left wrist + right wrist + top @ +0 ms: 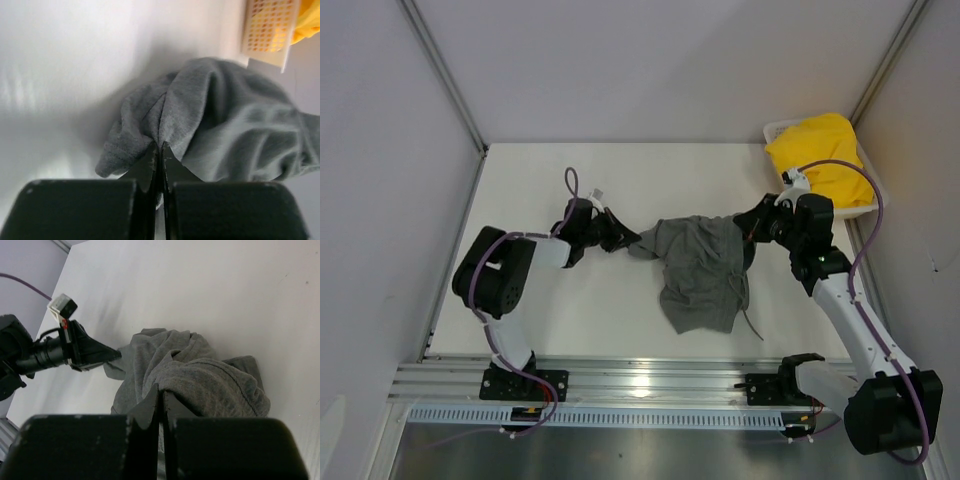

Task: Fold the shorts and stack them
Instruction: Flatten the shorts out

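The dark grey shorts (702,272) lie crumpled in the middle of the white table, pulled up at both top corners. My left gripper (632,240) is shut on the left corner of the grey shorts (200,125), its fingertips pinching the cloth. On the opposite side my right gripper (748,232) is shut on the right corner of the grey shorts (200,375). The left gripper (112,355) shows in the right wrist view at the cloth's far edge. The yellow shorts (823,160) sit bunched in the basket at the back right.
A white mesh basket (869,190) stands in the back right corner against the wall; its perforated side (270,30) shows in the left wrist view. Grey walls close in the table on three sides. A metal rail (650,375) runs along the near edge.
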Robot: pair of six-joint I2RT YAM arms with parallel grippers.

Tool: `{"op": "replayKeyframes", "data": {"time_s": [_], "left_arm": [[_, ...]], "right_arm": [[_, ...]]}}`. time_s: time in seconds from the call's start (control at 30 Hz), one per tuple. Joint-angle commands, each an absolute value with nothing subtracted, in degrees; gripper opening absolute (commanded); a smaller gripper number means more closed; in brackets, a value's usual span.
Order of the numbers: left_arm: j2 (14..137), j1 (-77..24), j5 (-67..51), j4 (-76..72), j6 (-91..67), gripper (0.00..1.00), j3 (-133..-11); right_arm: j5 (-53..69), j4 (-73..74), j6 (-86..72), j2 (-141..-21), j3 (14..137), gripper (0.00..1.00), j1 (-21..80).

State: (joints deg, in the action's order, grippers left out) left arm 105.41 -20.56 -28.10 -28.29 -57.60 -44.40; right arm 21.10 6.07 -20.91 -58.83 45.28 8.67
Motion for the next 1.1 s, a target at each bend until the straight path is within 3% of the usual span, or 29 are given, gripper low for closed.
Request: {"op": "replayKeyframes", "data": {"time_s": [0.0, 0.13, 0.3, 0.47, 0.67, 0.73, 0.77, 0.8, 0.9, 0.97, 1.0, 1.07], "left_arm": [[99.0, -19.4, -26.9, -22.4, -50.8, 0.0, -52.5], [88.4, -19.1, -14.7, -3.4, -40.3, 0.0, -65.0], [76.1, -19.0, -2.5, 3.9, -32.4, 0.0, -70.2], [54.5, -18.9, 11.9, 1.0, -32.2, 0.0, -53.3], [38.5, -19.0, 13.8, 1.1, -41.7, 0.0, -30.3], [33.2, -19.0, 15.2, 1.9, -42.9, 0.15, -22.3], [32.0, -19.0, 16.0, 3.2, -43.2, 0.3, -19.7], [31.1, -19.0, 16.3, 5.3, -43.4, 0.64, -18.8], [27.8, -19.0, 17.7, 9.6, -44.3, 0.9, -16.7], [26.7, -19.0, 17.7, 10.4, -43.6, 0.91, -16.3], [26.3, -19.0, 17.6, 11.0, -43.2, 0.92, -16.1], [25.8, -19.0, 16.7, 11.2, -42.6, 0.93, -16.0]], "right_arm": [[22.7, 5.4, -20.2, -61.3, 51.3, 0.0, 8.9], [26.0, 9.0, -19.3, -67.5, 64.8, 0.0, 8.9], [32.4, 6.1, -18.1, -65.2, 71.5, 0.0, 9.4], [28.2, 1.6, -18.3, -49.2, 56.1, 0.0, 9.5], [26.1, 4.1, -23.5, -35.5, 36.7, 0.0, 12.5], [22.1, 6.8, -25.5, -32.4, 31.0, 0.0, 14.1], [20.3, 8.9, -25.9, -30.1, 29.4, 0.0, 15.2], [18.3, 9.7, -26.4, -29.4, 27.9, 0.0, 15.5], [17.1, 12.4, -27.9, -27.6, 23.8, 0.0, 16.0], [16.5, 14.4, -29.2, -27.2, 21.9, 0.12, 16.0], [16.5, 15.0, -29.3, -27.2, 21.4, 0.23, 16.0], [16.9, 15.5, -29.1, -26.6, 20.4, 0.3, 16.0]]}}
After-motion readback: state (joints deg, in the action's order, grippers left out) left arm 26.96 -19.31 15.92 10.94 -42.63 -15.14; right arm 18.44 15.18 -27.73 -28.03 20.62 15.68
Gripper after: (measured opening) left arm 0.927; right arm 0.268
